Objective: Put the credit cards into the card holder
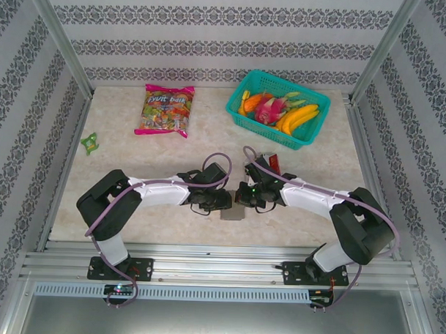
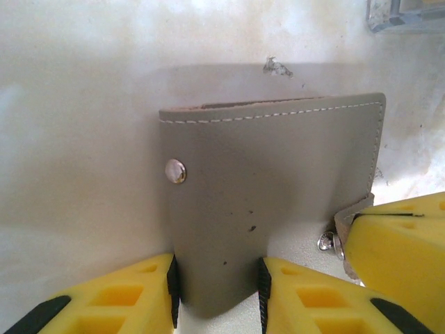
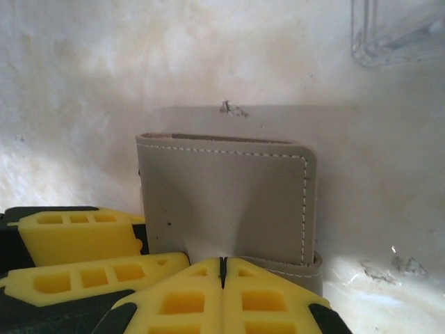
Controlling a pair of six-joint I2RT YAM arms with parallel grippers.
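The card holder (image 1: 234,211) is a flat grey folded wallet lying near the table's front edge, between my two grippers. In the left wrist view the card holder (image 2: 271,188) shows white stitching and a metal snap stud. My left gripper (image 2: 217,285) is part open, with its black pads on either side of the holder's near part. In the right wrist view the cover of the card holder (image 3: 222,195) puckers toward my right gripper (image 3: 222,263), which is shut on its near edge. A small red and dark stack, the credit cards (image 1: 270,163), lies just behind the right arm.
A teal basket (image 1: 312,133) of fruit stands at the back right. A colourful candy bag (image 1: 165,110) lies at the back left, and a small green object (image 1: 90,141) is by the left wall. A clear plastic piece (image 3: 396,31) rests just beyond the holder.
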